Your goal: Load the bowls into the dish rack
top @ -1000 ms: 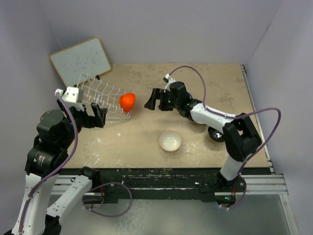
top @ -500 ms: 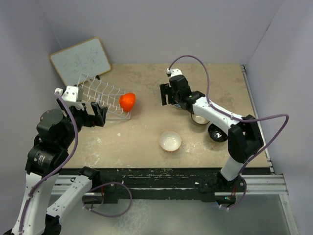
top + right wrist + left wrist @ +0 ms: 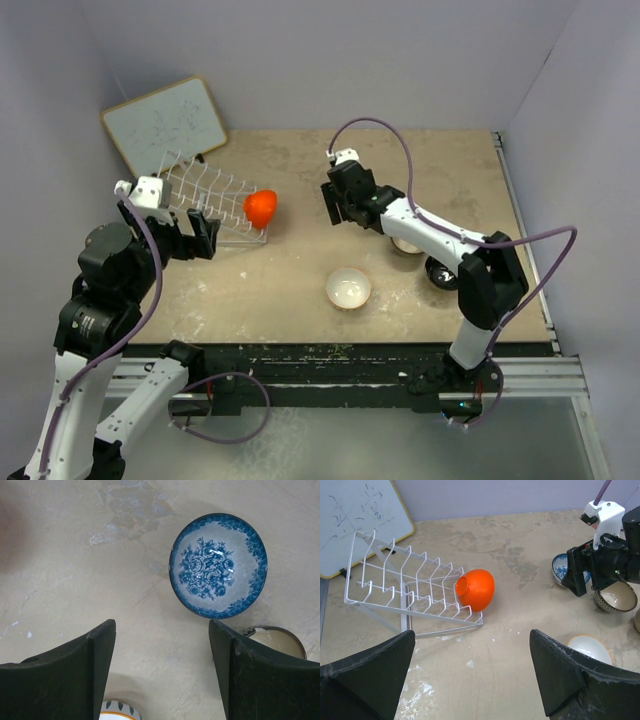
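Right tool (image 3: pixel 161 635), jaws apart and empty, is swinging away from the orange bowl (image 3: pixel 261 208) in the rack (image 3: pixel 203 188) toward the blue bowl (image 3: pixel 218 565), likely next.

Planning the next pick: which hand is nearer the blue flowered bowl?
Right. The right hand hovers close beside the blue bowl; the left hand sits far off beside the rack.
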Motion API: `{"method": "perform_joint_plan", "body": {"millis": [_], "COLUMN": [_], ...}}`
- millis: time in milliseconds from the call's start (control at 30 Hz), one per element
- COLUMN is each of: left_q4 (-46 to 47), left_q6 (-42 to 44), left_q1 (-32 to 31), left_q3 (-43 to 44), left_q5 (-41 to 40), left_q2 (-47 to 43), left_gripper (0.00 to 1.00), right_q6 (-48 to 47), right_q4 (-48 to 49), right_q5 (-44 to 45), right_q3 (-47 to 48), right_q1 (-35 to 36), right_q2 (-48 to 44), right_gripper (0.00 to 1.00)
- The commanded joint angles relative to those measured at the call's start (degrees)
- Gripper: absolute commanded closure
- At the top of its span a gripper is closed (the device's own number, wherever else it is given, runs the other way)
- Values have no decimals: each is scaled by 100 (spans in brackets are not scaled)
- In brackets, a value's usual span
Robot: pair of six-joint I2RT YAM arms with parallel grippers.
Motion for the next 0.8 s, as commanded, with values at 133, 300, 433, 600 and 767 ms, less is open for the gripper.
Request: {"method": "perform_joint_plan", "body": {"millis": [133,300,433,600,767], "left_q4": [293,194,136,173,182], "left_q6": [10,42,80,89,124], "left_q1": [-30,-26,-23,-26,-28], "left_q3": [-106,-106,-113,-169,-181], "left_q5": [2,-68,-142,-153,-161], "left_q2": [-51,-137,-156,-172,-153], "left_gripper": [1,1,1,1,1], "right_q6": [-225,-279,-256,-251,-245], "right_q4": [-209,-198,-126,-117,-133], "right_q5": [150,173,145,92,60], "right_q3": [670,1126,1288,1405,1465], "right_q1": [-39,-147,-262,-350,-392], "right_q2": [649,1149,1301,1519,1742], "right_gripper": [29,33,36,57,59]}}
